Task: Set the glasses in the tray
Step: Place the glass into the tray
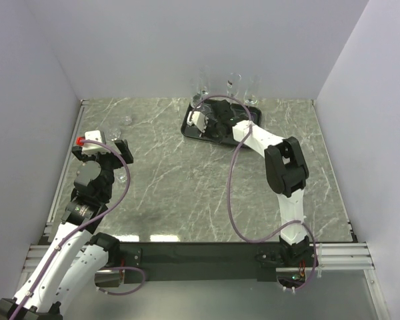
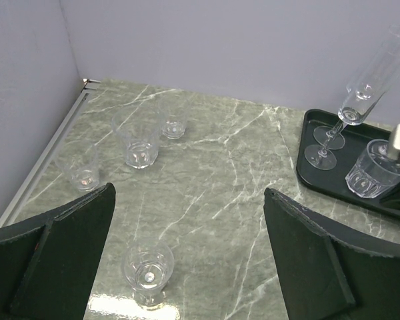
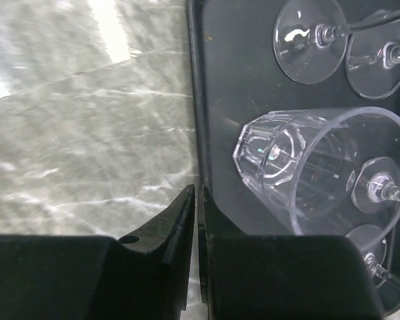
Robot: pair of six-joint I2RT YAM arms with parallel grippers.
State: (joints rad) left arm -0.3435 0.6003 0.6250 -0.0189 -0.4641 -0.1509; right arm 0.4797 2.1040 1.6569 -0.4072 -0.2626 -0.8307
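The black tray [image 1: 210, 137] lies at the back middle of the table. In it stand four flutes [image 1: 233, 83] and a faceted tumbler [image 3: 320, 167]. My right gripper [image 1: 199, 123] is at the tray's left edge; in the right wrist view it [image 3: 197, 193] is shut on the tray's rim [image 3: 195, 100]. My left gripper [image 1: 110, 152] is open over the left side of the table. In the left wrist view a small stemmed glass [image 2: 147, 270] stands between its fingers [image 2: 189, 200], near the left one. Three tumblers [image 2: 140, 143] stand beyond it.
The grey side wall and a metal rail [image 2: 47, 160] run close along the left of the loose tumblers. In the left wrist view the tray [image 2: 307, 127] lies far right. The right arm's purple cable [image 1: 232, 193] loops over the middle of the table.
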